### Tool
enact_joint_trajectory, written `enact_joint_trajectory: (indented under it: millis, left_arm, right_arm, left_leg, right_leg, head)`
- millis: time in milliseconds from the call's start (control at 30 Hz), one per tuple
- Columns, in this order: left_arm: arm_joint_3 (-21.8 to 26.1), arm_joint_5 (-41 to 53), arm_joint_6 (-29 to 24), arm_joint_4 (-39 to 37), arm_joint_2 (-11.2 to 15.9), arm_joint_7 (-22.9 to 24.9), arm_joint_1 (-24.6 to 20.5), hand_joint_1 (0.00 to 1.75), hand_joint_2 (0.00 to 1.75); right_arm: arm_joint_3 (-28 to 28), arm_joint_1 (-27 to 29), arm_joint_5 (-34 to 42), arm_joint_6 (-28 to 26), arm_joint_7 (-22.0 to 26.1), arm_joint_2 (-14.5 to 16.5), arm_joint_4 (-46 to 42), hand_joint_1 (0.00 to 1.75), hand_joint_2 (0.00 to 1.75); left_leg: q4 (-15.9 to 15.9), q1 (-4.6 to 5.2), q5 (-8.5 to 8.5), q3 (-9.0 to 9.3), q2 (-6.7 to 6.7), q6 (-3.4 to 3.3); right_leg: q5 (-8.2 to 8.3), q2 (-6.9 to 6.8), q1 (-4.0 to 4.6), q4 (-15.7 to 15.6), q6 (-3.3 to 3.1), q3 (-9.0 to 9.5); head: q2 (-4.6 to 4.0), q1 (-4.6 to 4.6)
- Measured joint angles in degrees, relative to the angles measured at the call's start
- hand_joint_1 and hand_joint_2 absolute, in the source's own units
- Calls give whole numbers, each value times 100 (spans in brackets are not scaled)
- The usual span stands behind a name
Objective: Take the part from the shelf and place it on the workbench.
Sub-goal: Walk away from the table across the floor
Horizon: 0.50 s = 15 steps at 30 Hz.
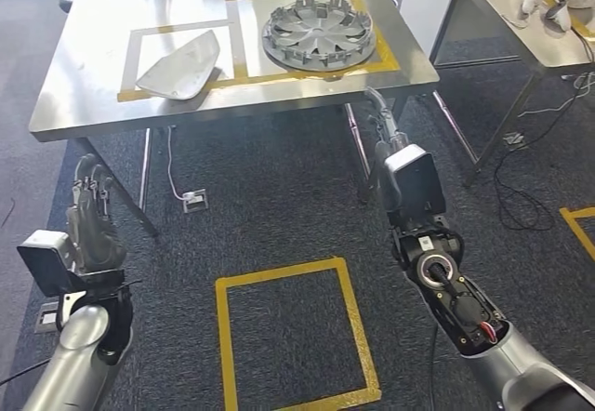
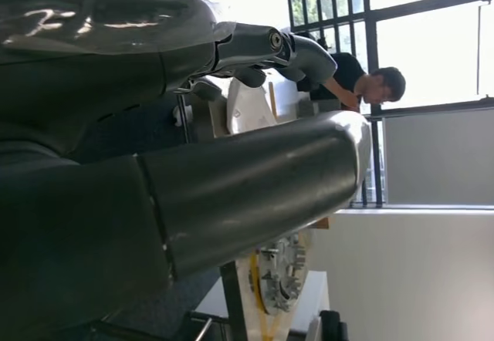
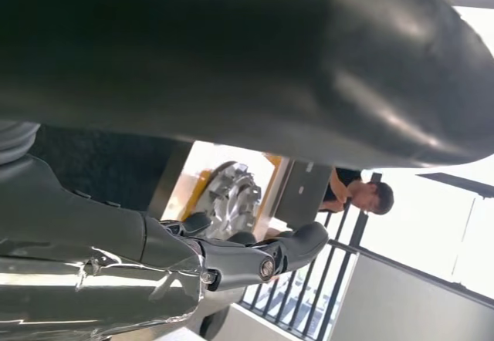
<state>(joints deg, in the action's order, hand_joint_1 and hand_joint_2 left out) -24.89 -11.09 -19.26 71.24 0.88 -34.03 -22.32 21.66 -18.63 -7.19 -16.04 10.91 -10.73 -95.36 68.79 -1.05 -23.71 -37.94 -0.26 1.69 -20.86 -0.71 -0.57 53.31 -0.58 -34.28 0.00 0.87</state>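
A: Nearest first. What are the hands doing?

B: Both hang low over the dark carpet, short of the table. The left hand (image 1: 89, 214) has its fingers (image 2: 274, 46) loosely apart with nothing between them. The right hand (image 1: 382, 118) reaches toward the table's near right corner; its fingers (image 3: 265, 258) are likewise released and hold nothing.

A: And on the floor?

B: A square outlined in yellow tape (image 1: 295, 337) on the carpet, just ahead of the robot. A small floor socket (image 1: 194, 201) lies under the table's near edge.

A: Where is the part?

B: I judge it is the wheel cover (image 1: 319, 32), round, grey, with moulded spokes and a notched rim, probably plastic. It lies flat inside the taped frame at the right side of the table (image 1: 84, 76), which is brushed steel and reflective. Left of it, in its own taped frame, lies a curved, smooth grey panel (image 1: 181, 65), roughly triangular.

A: So which step is this?

B: The placing looks done, since the cover rests on the table and both hands are free. The next move probably calls for drawing the arms clear without brushing the table edge.

A: Farther off?

B: A second steel table (image 1: 519, 20) at the right, and a person (image 2: 361, 86) by the windows.
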Motion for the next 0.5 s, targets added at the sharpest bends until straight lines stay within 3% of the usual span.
enact_joint_trajectory:
  millis: [67, 133, 200, 233, 300, 367, 400, 433, 500]
  left_arm:
    - [0, -11, -3, 3, 0, 0, -10, 0, 0]
    - [0, -14, -23, 7, 0, 1, -21, 0, 0]
    - [-1, -18, -46, 8, 1, 5, -22, 0, 0]
    - [-1, -21, -54, 8, 0, 10, -21, 0, 0]
    - [-2, -28, -58, 8, -1, 19, -17, 0, 0]
    - [-2, -32, -62, 8, -1, 28, -5, 0, 0]
    - [-2, -33, -64, 8, -1, 32, 4, 0, 0]
    - [-2, -33, -65, 8, -1, 35, 12, 0, 0]
    - [-2, -34, -67, 11, -1, 40, 19, 0, 0]
  right_arm:
    - [-4, -6, 29, 33, 24, 2, 9, 0, 0]
    - [-13, -16, 50, 74, 41, 3, 14, 0, 0]
    - [-17, -12, 84, 124, 49, 5, 18, 0, 0]
    - [-21, -6, 102, 146, 49, 6, 22, 0, 0]
    - [-40, 1, 120, 184, 49, 7, 29, 0, 0]
    - [-56, 7, 129, 209, 48, 7, 38, 0, 0]
    - [-59, 13, 133, 219, 46, 7, 44, 0, 0]
    - [-60, 17, 138, 228, 45, 7, 51, 0, 0]
    - [-67, 13, 154, 253, 44, 7, 61, 0, 0]
  left_leg:
    - [-865, 10, -116, 611, 1, -38]
    - [-1405, 49, -342, 926, 1, -119]
    - [-1479, 60, -299, 909, 13, -229]
    - [-1487, 58, -260, 888, 23, -284]
    - [-1501, 50, -187, 830, 49, -364]
    - [-1493, 62, -134, 762, 68, -386]
    - [-1489, 68, -114, 736, 81, -383]
    - [-1483, 71, -101, 720, 98, -379]
    - [-1468, 73, -94, 715, 142, -367]
  right_leg:
    - [72, 5, 8, 59, 61, -108]
    - [143, 8, 7, 70, 133, -139]
    - [173, 12, -22, 76, 204, -170]
    - [93, 19, -38, 168, 231, -228]
    - [-311, 37, -56, 775, 270, -477]
    - [-747, 48, -56, 1655, 302, -765]
    - [-836, 49, -55, 1901, 310, -814]
    - [-808, 48, -55, 1890, 308, -736]
    - [-513, 4, -50, 1172, 277, -260]
  head:
    - [0, -17]
    - [0, 14]
    - [0, 26]
    - [0, 26]
    - [0, 77]
    - [0, 153]
    - [0, 177]
    - [0, 197]
    - [0, 245]
